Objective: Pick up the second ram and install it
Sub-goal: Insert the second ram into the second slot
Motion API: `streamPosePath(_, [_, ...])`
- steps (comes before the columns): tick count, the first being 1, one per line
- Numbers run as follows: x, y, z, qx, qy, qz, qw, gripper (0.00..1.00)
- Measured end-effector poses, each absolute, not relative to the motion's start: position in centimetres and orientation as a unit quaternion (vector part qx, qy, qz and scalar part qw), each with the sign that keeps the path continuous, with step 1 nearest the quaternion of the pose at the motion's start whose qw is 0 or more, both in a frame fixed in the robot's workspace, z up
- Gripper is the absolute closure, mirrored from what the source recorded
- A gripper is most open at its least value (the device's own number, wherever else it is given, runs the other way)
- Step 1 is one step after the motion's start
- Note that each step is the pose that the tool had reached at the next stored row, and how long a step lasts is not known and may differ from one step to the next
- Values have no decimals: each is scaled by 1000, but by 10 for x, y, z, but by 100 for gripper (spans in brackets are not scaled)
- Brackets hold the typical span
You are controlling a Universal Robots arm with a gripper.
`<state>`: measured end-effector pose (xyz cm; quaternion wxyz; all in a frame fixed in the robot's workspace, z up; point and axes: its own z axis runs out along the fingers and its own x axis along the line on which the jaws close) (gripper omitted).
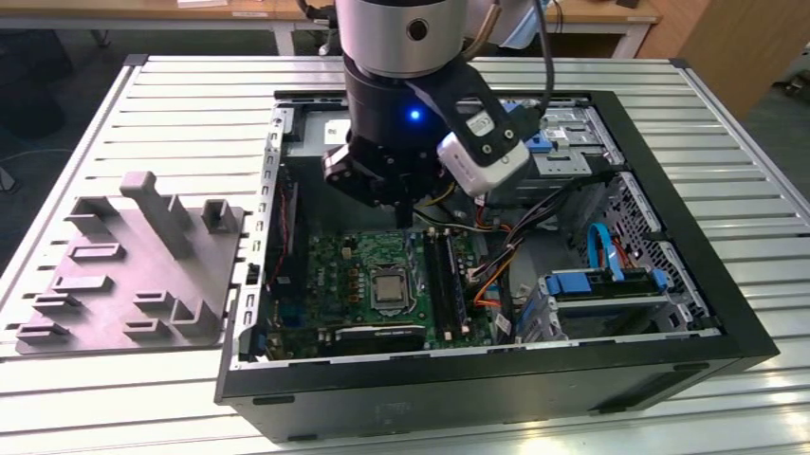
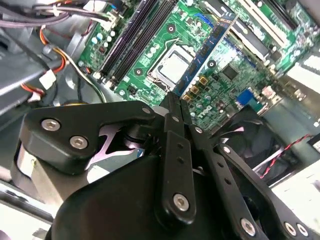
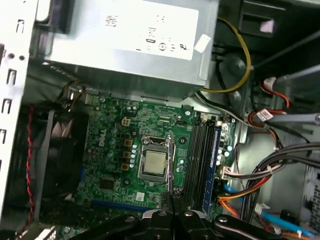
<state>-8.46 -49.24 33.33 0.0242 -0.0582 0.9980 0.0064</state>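
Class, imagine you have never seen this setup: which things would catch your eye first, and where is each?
A black gripper, shut on the long, narrow blue-green memory stick, hangs over the green motherboard near its square silver processor. The board lies in an open black computer case on a slatted metal table. On the exterior view's left, a grey slotted holder block rests on that table.
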Motion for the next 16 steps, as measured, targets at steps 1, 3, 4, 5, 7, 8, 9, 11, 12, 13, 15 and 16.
streamPosePath(1, [-85, -492, 333, -49, 998, 6, 24, 88])
streamPosePath(3, [-85, -492, 333, -31, 999, 6, 24, 88])
streamPosePath(4, [-85, -492, 333, -22, 999, 6, 24, 88])
streamPosePath(5, [-85, -492, 333, -16, 1000, 5, 24, 88])
streamPosePath(7, [-85, -492, 333, -15, 1000, 5, 24, 88])
streamPosePath(8, [-85, -492, 333, -14, 1000, 5, 24, 88])
streamPosePath(9, [-85, -492, 333, -14, 1000, 5, 24, 88])
streamPosePath(11, [-85, -492, 333, -14, 1000, 5, 24, 88])
streamPosePath(12, [-85, -492, 333, -14, 1000, 5, 24, 88])
streamPosePath(13, [-85, -492, 333, -14, 1000, 5, 24, 88])
streamPosePath(15, [-84, -492, 331, -14, 1000, 6, 24, 88])
streamPosePath(16, [-84, -492, 330, -14, 1000, 7, 24, 88])
